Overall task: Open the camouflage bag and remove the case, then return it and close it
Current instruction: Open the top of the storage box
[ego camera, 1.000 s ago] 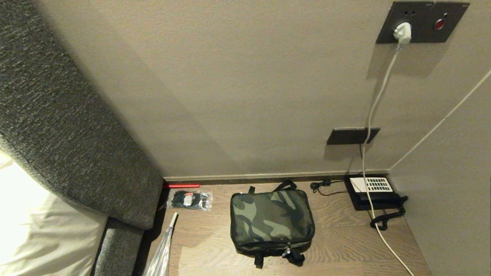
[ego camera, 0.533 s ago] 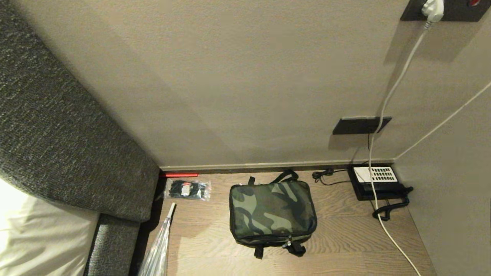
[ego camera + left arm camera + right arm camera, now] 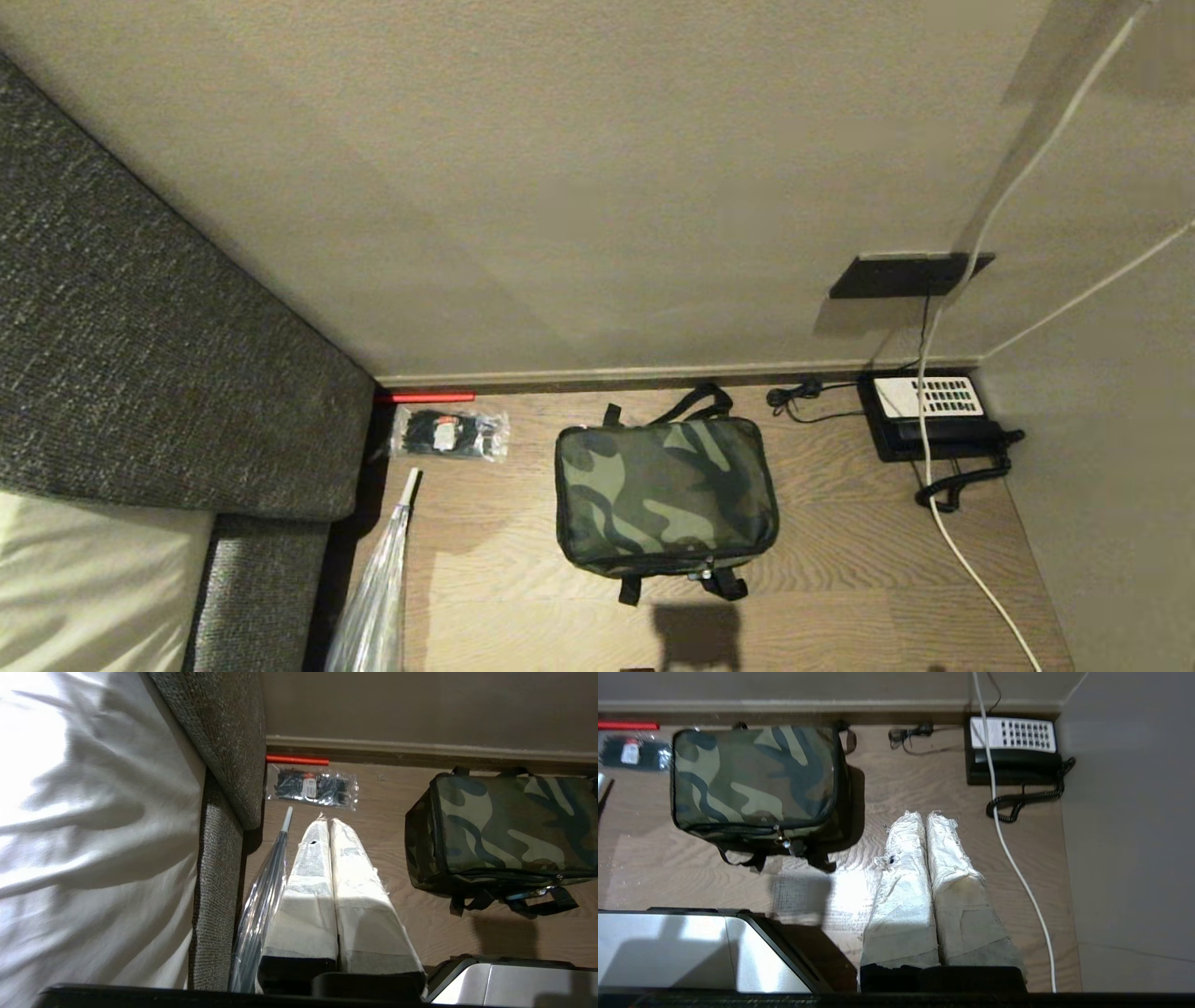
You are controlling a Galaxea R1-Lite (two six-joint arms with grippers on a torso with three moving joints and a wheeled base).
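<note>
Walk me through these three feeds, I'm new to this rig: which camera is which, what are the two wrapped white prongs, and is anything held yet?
The wide picture comes from the robot's head, looking down at a wooden surface in a wall corner. No arm shows there.

The other two come from cameras on the wrists, behind the fingers. The taped white prongs are those fingers: the left gripper and the right gripper. Both are pressed shut and hold nothing.

On the surface sits the camouflage bag, zipped closed, so no case shows. To its left lie a clear packet of black items and a folded clear umbrella beside a grey headboard. To its right, in the corner, is a black telephone with a white cable trailing past it.

Nothing has been touched yet.
</note>
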